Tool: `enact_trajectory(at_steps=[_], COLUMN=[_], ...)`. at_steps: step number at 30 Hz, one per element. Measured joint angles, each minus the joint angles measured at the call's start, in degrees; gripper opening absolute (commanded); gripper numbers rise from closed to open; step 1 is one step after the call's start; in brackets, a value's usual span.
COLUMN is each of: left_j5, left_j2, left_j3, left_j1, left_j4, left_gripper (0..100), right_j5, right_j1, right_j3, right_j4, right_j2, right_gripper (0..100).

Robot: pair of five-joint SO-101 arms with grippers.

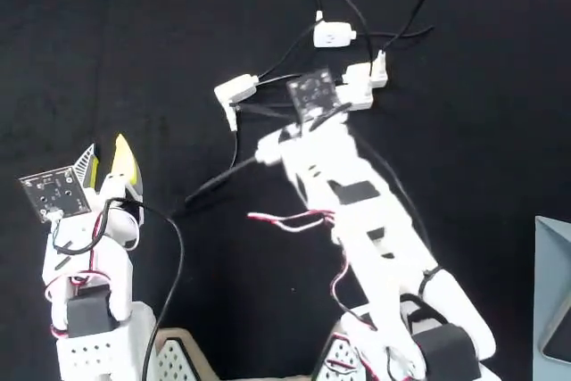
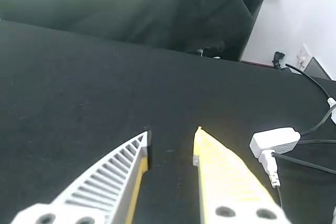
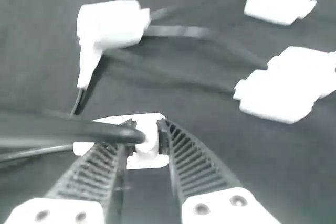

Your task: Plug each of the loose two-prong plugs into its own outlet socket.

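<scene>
My right gripper (image 3: 147, 129) is shut on a small white two-prong plug (image 3: 148, 145) whose black cord (image 3: 63, 129) trails off sideways. From above, that plug (image 1: 268, 151) sits at the tip of the right arm, mid-table. Beyond it lie three white outlet sockets. One socket (image 1: 236, 89) (image 3: 110, 22) has a white plug (image 3: 86, 69) joined to it. The other two sockets (image 1: 335, 35) (image 1: 366, 82) lie farther right, each on a black cord. My left gripper (image 1: 107, 162) (image 2: 172, 134) stands open over bare cloth at the left, holding nothing.
Black cords (image 1: 393, 33) cross the black tablecloth (image 1: 464, 131) around the sockets. The socket with its plug (image 2: 275, 140) lies right of my left gripper. A grey-blue box (image 1: 555, 292) stands at the right edge. Red and white wires (image 1: 285, 220) hang off the right arm.
</scene>
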Motion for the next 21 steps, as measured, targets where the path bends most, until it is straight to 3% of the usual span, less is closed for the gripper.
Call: enact_trajectory(at_steps=[6, 14, 21], left_j5=[0.0, 0.0, 0.0], left_j2=[0.0, 0.0, 0.0], left_j3=[0.0, 0.0, 0.8], left_j1=[0.0, 0.0, 0.0], left_j4=[0.0, 0.0, 0.0], left_gripper=[15, 15, 15], right_j5=[0.0, 0.0, -0.1], right_j1=[3.5, 7.4, 8.1], right_j3=[-2.0, -12.6, -18.2], right_j4=[-9.2, -14.9, -14.9], right_j2=[1.3, 18.0, 26.1], right_gripper=[1.5, 3.2, 34.2])
